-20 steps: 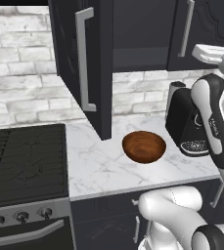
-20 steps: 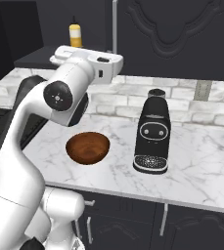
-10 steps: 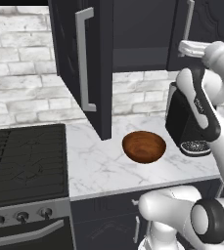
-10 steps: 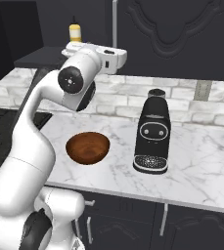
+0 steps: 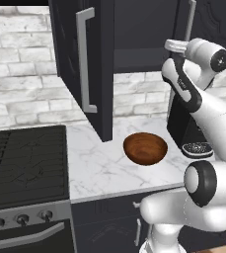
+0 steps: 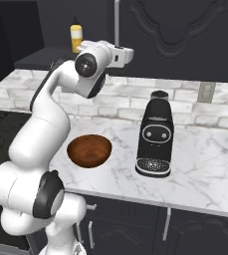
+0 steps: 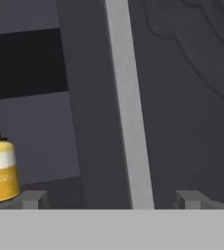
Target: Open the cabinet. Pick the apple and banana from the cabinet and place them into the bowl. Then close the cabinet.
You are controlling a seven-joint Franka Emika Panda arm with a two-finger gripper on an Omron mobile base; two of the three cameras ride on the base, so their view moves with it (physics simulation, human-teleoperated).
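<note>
Now | tool [image 7: 111,200] jaws apart, tips cropped | cabinet [image 5: 85,64] interior dark, fruit unseen

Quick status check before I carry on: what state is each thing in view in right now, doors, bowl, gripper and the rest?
Cabinet left door: swung open.
Cabinet right door: shut, its silver handle straight ahead of the hand.
Gripper: jaws open, empty, one on either side of that handle, not touching it.
Bowl: upright on the counter, empty.
Yellow bottle: upright on the cabinet shelf.
Coffee machine: upright on the counter.
</note>
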